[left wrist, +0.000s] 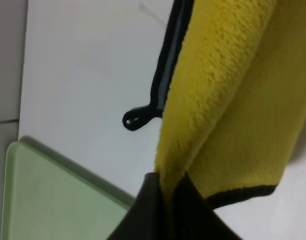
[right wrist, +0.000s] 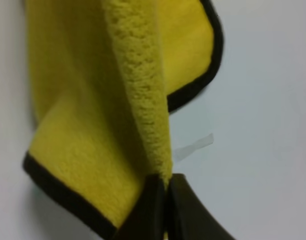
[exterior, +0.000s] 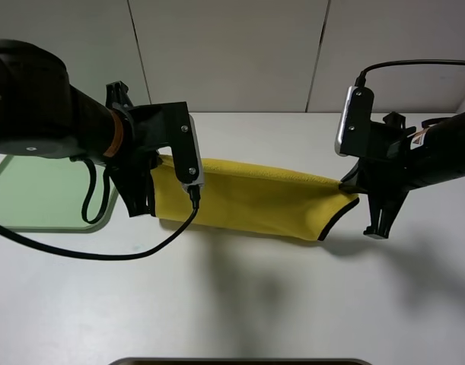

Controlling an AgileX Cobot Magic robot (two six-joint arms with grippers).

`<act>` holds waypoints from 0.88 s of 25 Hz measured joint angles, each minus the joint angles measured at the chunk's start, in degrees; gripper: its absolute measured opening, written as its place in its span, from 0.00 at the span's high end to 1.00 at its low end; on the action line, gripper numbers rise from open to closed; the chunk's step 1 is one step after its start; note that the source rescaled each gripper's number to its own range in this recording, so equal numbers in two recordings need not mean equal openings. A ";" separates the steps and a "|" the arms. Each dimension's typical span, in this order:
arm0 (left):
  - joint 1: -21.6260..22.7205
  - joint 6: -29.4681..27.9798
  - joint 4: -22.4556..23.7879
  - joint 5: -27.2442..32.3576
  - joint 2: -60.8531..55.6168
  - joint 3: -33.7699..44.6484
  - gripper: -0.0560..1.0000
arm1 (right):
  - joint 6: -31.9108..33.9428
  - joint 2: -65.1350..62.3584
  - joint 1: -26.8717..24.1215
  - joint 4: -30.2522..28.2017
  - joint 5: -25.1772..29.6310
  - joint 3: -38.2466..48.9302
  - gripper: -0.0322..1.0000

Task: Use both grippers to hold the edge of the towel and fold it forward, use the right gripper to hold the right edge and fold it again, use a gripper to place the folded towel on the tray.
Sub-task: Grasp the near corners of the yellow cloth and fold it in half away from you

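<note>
Your white bench (exterior: 240, 304) meets a pale panelled wall (exterior: 232, 53). Both jaws pinch the fluffy yellow towel (exterior: 255, 201), slung between them; the flat green tray (exterior: 34, 190) sits outside your left jaws.

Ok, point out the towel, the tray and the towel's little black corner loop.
towel (exterior: 255, 199), exterior high view, middle of the yellow cloth.
tray (exterior: 34, 190), exterior high view, bare green floor.
corner loop (left wrist: 142, 113), left wrist view, black cord.

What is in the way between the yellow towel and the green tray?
The left pincer. The left pincer and right pincer hold the towel up; the tray lies close beside it, partly under the left arm.
</note>
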 joint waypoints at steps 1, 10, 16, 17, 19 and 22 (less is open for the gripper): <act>0.00 -0.83 0.40 0.00 0.58 0.00 0.95 | 0.00 0.84 0.00 -0.06 -0.12 -0.77 0.97; 4.33 -5.01 1.72 -1.77 6.50 0.00 0.95 | 0.00 5.76 0.00 -0.19 -1.01 -4.35 0.97; 9.52 -6.32 1.82 -6.92 6.62 0.00 0.95 | 0.00 7.38 0.00 -0.13 -3.12 -4.54 0.97; 9.93 -6.37 1.84 -7.56 6.62 0.00 0.95 | 0.00 7.87 0.00 -0.13 -3.40 -4.54 0.97; 10.18 -6.51 1.96 -7.89 6.74 0.00 0.95 | 0.00 8.89 0.00 -0.13 -4.33 -4.54 0.97; 10.21 -6.49 2.07 -8.23 7.94 -0.05 0.95 | 0.00 10.39 0.00 -0.13 -5.36 -4.61 0.97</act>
